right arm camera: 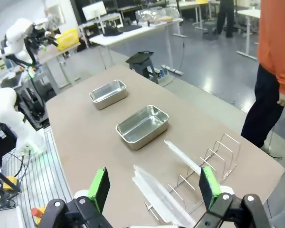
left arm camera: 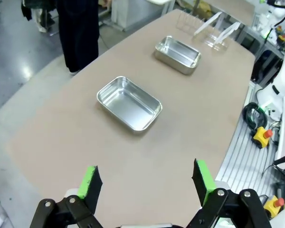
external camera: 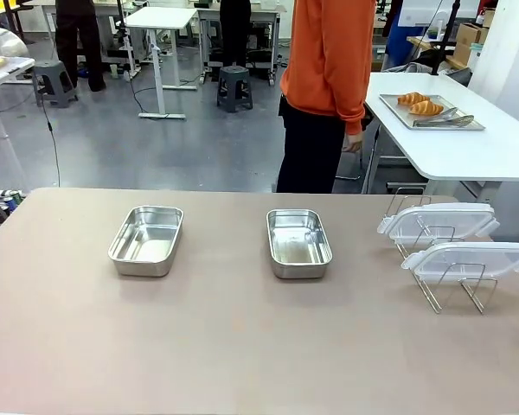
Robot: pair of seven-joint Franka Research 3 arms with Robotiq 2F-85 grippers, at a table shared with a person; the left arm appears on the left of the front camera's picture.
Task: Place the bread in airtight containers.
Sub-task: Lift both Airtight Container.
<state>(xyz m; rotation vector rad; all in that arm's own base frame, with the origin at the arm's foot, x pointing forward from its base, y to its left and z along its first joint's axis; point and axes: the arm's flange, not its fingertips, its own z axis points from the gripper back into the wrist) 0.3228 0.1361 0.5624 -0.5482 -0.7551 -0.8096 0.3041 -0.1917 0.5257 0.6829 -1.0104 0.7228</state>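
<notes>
Two empty stainless-steel containers sit on the brown table: one at the left [external camera: 146,239] [left arm camera: 129,103] [right arm camera: 108,93] and one in the middle [external camera: 298,243] [left arm camera: 178,54] [right arm camera: 142,126]. Two croissants, the bread [external camera: 419,104], lie on a metal tray on the white table behind the person. My left gripper [left arm camera: 147,180] hangs open above the near table end, well short of the left container. Over the lid rack my right gripper [right arm camera: 154,187] stands open, with nothing between its fingers.
Two clear lids [external camera: 441,222] [external camera: 471,259] lean in a wire rack [external camera: 454,290] [right arm camera: 204,166] at the table's right. Metal tongs [external camera: 445,120] lie on the tray [external camera: 398,112]. A person in an orange top [external camera: 329,52] stands at the far side, hand [external camera: 354,143] lowered.
</notes>
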